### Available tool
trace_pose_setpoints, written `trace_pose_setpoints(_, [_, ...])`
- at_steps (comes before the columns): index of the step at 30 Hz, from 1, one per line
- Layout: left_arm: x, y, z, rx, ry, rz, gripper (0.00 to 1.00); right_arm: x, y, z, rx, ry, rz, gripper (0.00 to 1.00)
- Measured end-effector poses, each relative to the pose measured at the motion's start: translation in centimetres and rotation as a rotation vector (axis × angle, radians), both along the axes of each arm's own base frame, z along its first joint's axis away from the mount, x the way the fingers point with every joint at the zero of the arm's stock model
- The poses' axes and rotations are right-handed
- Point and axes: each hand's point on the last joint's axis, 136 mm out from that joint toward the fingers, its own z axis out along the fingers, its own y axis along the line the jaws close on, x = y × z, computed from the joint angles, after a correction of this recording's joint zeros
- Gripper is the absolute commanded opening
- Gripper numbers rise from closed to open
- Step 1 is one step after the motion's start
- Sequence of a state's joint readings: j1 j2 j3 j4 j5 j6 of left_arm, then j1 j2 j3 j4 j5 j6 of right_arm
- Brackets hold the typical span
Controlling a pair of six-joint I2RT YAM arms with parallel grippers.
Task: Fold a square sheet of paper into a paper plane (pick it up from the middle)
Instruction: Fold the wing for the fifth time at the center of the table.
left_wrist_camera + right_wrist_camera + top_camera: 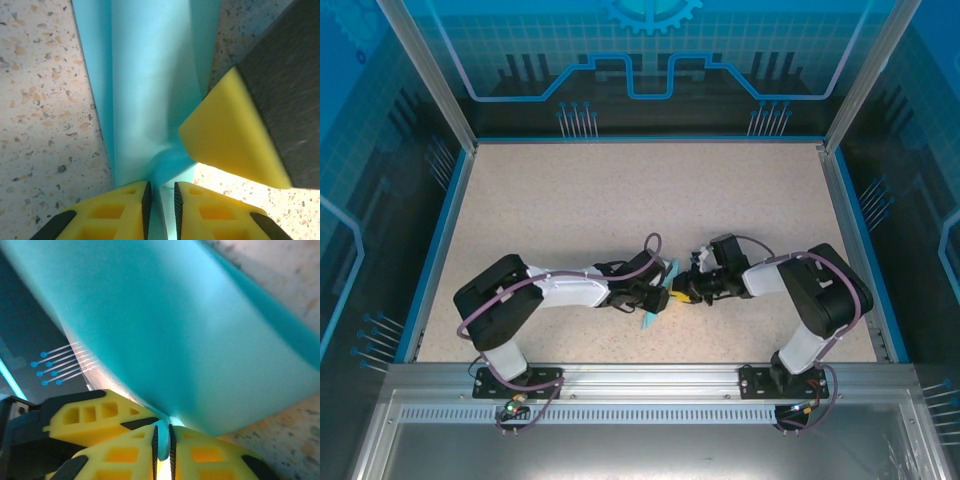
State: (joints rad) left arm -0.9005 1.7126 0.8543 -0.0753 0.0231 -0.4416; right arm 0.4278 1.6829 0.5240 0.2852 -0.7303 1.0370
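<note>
The light-blue sheet of paper (661, 290), folded into a long narrow layered shape, stands on edge just above the table between my two grippers. My left gripper (654, 298) comes from the left and is part open around it. In the left wrist view the paper (150, 75) runs away from the left gripper (160, 186), lying between its parted black pads. My right gripper (680, 292) comes from the right. In the right wrist view the paper (190, 330) bulges above the right gripper (162, 429), whose pads are shut on its lower edge. The two grippers nearly touch.
The speckled beige table (620, 200) lies open behind the grippers, bounded by blue side rails (438, 250) and a metal frame at the near edge (640, 385). A right finger (230, 135) crowds the left wrist view, and a left finger (95, 415) sits beside the right jaws.
</note>
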Motion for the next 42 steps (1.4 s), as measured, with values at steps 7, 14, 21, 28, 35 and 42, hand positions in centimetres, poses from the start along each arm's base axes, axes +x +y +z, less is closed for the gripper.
trace_pose_setpoints(7, [-0.1, 0.1, 1.5, -0.025, -0.019, 0.001, 0.40, -0.4, 0.0, -0.4, -0.025, -0.001, 0.017, 0.02])
trace_pose_setpoints(14, [-0.9, 1.2, 2.9, -0.034, -0.021, 0.008, 0.43, -0.4, -0.1, -0.4, -0.031, -0.006, 0.026, 0.00])
trace_pose_setpoints(21, [-3.6, 4.1, 0.5, 0.053, 0.069, 0.044, 0.42, -0.4, -0.1, -0.5, -0.041, -0.012, 0.037, 0.01])
trace_pose_setpoints(28, [-4.8, 5.0, -0.2, 0.093, 0.088, 0.060, 0.37, -0.4, -0.1, -0.5, -0.045, -0.016, 0.043, 0.01])
trace_pose_setpoints(35, [-4.8, 5.4, -0.4, 0.121, 0.074, 0.077, 0.22, -0.5, -0.1, -0.5, -0.051, -0.017, 0.051, 0.00])
trace_pose_setpoints(42, [-5.1, 5.5, -0.7, 0.167, 0.050, 0.063, 0.16, -0.4, -0.2, -0.4, -0.067, -0.016, 0.064, 0.00])
